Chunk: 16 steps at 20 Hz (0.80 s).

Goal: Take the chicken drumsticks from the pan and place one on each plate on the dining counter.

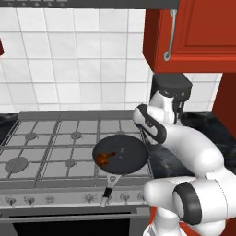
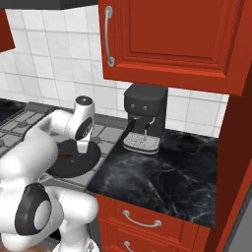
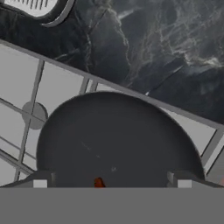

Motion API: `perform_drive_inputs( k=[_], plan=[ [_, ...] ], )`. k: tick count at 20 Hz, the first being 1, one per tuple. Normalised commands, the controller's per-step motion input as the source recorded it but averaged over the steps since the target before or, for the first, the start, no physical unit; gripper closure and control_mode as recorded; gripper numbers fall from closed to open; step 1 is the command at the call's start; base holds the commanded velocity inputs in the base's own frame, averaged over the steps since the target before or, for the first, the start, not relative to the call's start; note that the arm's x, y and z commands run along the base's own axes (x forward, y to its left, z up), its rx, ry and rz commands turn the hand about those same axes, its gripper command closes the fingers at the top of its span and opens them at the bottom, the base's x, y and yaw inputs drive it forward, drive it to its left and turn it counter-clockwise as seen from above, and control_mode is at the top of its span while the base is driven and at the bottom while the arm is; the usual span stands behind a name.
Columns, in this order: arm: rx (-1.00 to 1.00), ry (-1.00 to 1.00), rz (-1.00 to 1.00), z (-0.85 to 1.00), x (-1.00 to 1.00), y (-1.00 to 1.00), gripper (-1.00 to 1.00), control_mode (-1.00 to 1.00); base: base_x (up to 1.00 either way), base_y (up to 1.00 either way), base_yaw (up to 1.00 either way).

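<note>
Hand view shows the open, empty gripper (image 3: 112, 183) over the pan (image 1: 120, 155); a drumstick (image 1: 103, 159) lies inside, delivery to plates not yet done.

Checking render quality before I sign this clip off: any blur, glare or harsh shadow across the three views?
Left base view: even flat light, no glare, the pan crisp, the drumstick a small coarse blob. Right base view: sharp, soft shading under the cabinet, coffee machine clear. Hand view: marble counter veining soft and slightly blurred, pan a flat dark disc without highlights.
</note>
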Motion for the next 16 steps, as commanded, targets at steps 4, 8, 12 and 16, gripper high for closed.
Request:
perform_drive_inputs(
  k=[4,8,12,16],
  plan=[
    [-0.01,0.02,0.08,-0.31,0.0,0.44,-1.0,-1.0,0.0,0.0,0.0],
    [0.0,0.0,0.01,-0.41,0.03,0.22,-1.0,-1.0,0.0,0.0,0.0],
    [0.0,-0.01,0.04,-0.53,0.0,0.03,-1.0,-1.0,0.0,0.0,0.0],
    [0.0,0.0,0.05,-0.62,0.01,0.29,-1.0,-1.0,0.0,0.0,0.0]
  ],
)
